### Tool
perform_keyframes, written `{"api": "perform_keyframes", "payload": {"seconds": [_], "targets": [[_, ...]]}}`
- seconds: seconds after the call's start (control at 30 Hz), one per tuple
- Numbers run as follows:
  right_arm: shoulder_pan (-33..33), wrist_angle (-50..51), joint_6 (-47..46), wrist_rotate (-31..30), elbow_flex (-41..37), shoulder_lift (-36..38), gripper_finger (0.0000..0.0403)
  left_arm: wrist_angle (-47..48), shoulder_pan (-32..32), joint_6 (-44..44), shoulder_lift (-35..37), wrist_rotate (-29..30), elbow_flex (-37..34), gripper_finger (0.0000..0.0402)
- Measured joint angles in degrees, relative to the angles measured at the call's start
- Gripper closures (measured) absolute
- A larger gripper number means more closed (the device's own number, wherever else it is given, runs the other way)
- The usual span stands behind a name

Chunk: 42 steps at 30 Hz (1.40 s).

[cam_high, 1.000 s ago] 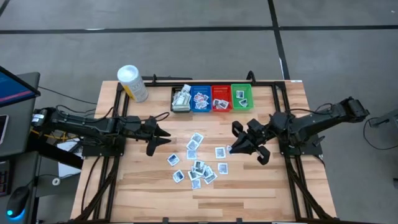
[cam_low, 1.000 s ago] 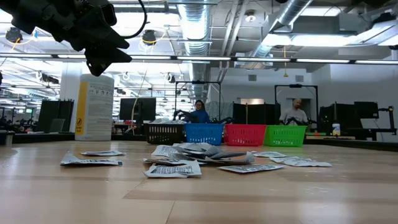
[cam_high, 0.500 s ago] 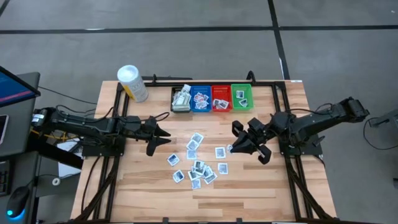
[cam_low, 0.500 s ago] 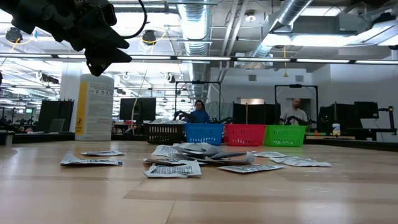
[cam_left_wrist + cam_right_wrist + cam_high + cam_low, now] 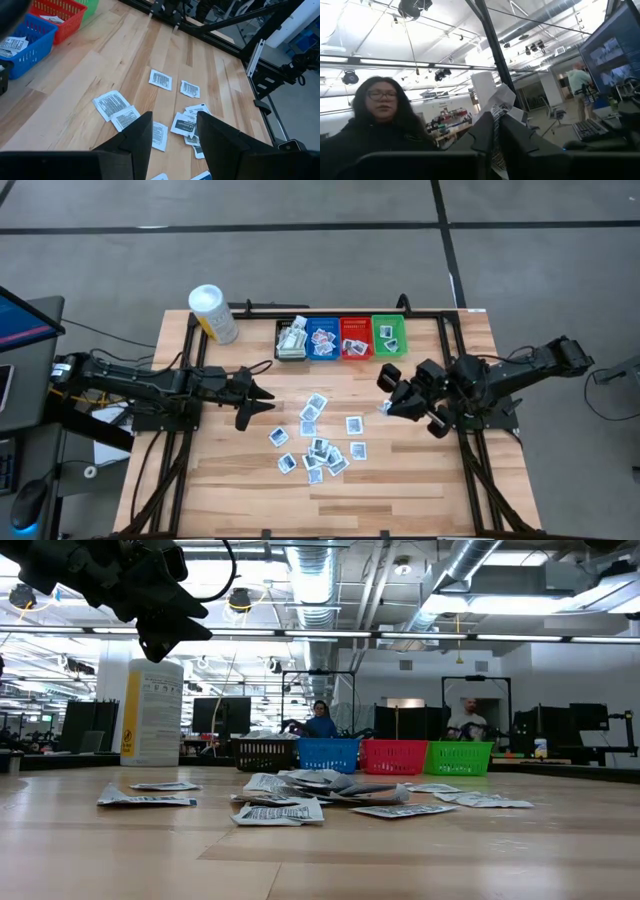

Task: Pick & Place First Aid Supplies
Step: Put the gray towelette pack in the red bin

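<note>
The right gripper (image 5: 386, 406), lifted over the table's right half, pinches one packet (image 5: 501, 107) between its narrow fingers, while the remaining first aid supplies (image 5: 318, 442) lie scattered mid-table near the bins (image 5: 342, 338), and the left gripper (image 5: 262, 400) hovers spread at left.

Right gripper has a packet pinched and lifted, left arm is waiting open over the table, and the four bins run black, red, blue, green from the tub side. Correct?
Not quite: the order is black bin, blue bin, red bin, green bin, as the high view shows. The rest holds: the right gripper pinches a packet, and the left gripper waits open above the table.
</note>
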<state>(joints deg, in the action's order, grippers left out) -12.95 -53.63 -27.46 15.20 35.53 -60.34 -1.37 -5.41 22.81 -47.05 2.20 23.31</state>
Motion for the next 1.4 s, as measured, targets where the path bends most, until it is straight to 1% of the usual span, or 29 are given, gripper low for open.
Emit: {"api": "perform_keyframes", "payload": {"seconds": [0.13, 0.23, 1.4], "targets": [[0.00, -0.51, 0.00, -0.04, 0.00, -0.02, 0.0360, 0.00, 0.01, 0.00, 0.00, 0.00, 0.01, 0.0247], [0.00, -1.06, 0.00, -0.08, 0.00, -0.02, 0.0356, 0.00, 0.00, 0.00, 0.00, 0.00, 0.02, 0.0247], [-0.02, -3.91, 0.02, -0.57, 0.02, 0.00, 0.0356, 0.00, 0.00, 0.00, 0.00, -0.02, 0.04, 0.0247]]}}
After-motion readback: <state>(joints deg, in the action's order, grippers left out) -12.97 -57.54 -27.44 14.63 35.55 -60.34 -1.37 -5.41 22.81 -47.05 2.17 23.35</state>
